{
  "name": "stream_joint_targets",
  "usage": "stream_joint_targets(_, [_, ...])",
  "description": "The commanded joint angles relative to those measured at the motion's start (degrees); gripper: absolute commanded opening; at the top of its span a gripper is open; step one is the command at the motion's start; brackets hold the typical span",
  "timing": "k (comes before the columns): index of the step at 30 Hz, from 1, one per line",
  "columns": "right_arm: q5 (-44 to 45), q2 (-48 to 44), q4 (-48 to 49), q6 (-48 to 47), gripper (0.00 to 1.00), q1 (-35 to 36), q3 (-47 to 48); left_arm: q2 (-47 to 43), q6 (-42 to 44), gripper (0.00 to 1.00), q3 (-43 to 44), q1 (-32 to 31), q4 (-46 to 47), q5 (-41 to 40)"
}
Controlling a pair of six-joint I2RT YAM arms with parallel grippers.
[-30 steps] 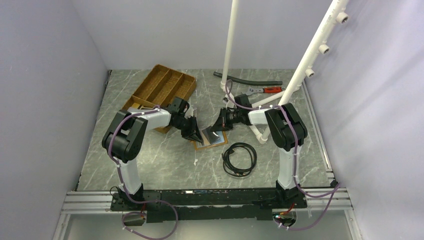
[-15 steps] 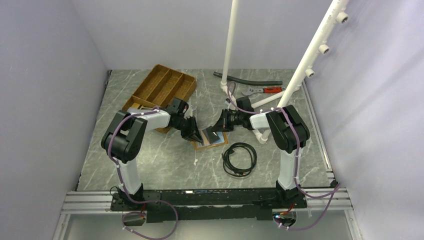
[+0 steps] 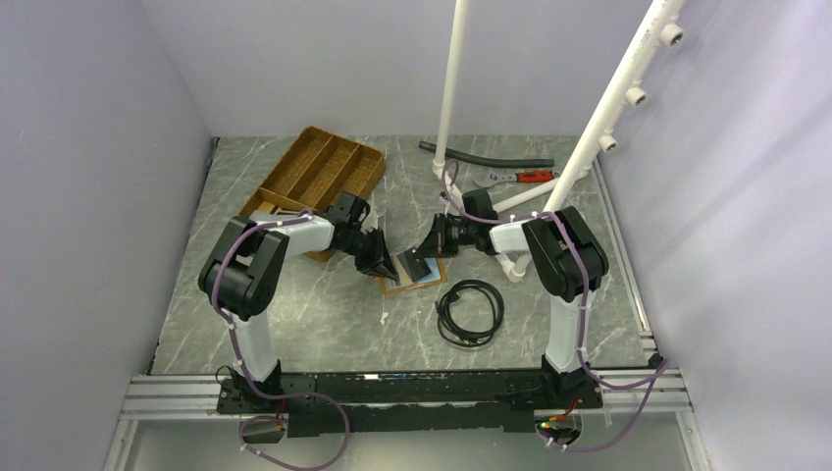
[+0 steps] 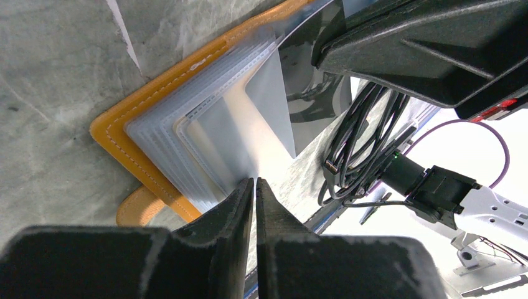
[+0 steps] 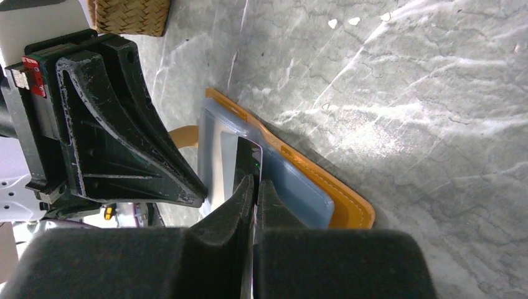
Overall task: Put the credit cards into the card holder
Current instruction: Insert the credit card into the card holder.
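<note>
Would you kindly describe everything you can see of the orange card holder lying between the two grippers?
The card holder is a small orange-tan, leather-like wallet with pale stitching along its edge, lying open and flat on the grey marbled table. Stacked translucent blue-grey pockets fan from it, and a rounded tab shows beneath one corner. The left gripper appears to pinch one pocket leaf up, while the right gripper holds a dark card edge-on against the pockets.

White links (image 3: 299, 232), black joints (image 3: 240, 280), purple cables (image 3: 342, 429), ribbed black fingers (image 4: 230, 218), possibly a red label (image 5: 32, 76).
</note>
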Motion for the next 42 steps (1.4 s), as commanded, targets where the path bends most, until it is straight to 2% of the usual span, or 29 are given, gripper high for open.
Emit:
stream_joint_targets(1, [6.52,-1.49,2.73,-2.57,0.00,0.93,-1.05,0.91,2.18,0.15,-2.24,-0.21,-3.37,-5.73])
stream_joint_targets(10, [11.40,-4.48,14.50,9.52,0.00,1.96,-9.55,-0.02,1.26,0.15,-3.24,-0.21,-2.16,-5.34])
stream_joint_targets(14, [12.73,-4.72,15.80,11.69,0.00,2.07,-10.74,-0.87,0.67,0.16,-2.97,-0.20,-2.51,-4.58])
stream_joint_targets(17, [12.82,-4.12,16.01,11.94,0.00,2.02,-10.93,-3.71,-0.19,0.26,-2.61,-0.21,-2.37,-3.72])
stream_joint_targets(21, [12.71,-3.68,15.61,11.50,0.00,2.37,-11.00,-7.94,-1.36,0.47,-2.54,-0.04,-3.60,-5.59])
stream_joint_targets(23, [13.17,-3.90,15.11,10.99,0.00,2.44,-11.13,-10.05,-1.82,0.49,-3.08,-0.04,-4.09,-7.28])
stream_joint_targets(24, [13.35,-4.01,15.04,10.81,0.00,2.50,-11.27,-10.72,-1.73,0.47,-3.36,-0.04,-4.31,-8.43])
stream_joint_targets(27, [13.89,-4.04,15.30,11.13,0.00,2.59,-11.79,-11.04,-1.78,0.30,-3.74,-0.04,-6.18,-12.85])
stream_joint_targets(28, [14.02,-4.04,15.71,11.47,0.00,2.64,-12.06,-10.32,-1.70,0.27,-3.63,-0.01,-6.72,-14.10])
stream_joint_targets(33, [15.95,-3.75,16.60,12.97,0.00,3.74,-12.88,-3.77,-2.23,0.12,-3.55,-0.61,-4.32,-13.70])
stream_joint_targets(36, [17.42,-4.13,16.70,13.49,0.00,4.69,-13.44,-2.14,-2.80,0.08,-4.08,-1.03,-2.63,-14.99])
stream_joint_targets(42, [22.21,-5.80,17.43,17.01,0.00,8.68,-14.18,-0.27,-3.76,0.06,-2.61,-2.58,-1.58,-15.00])
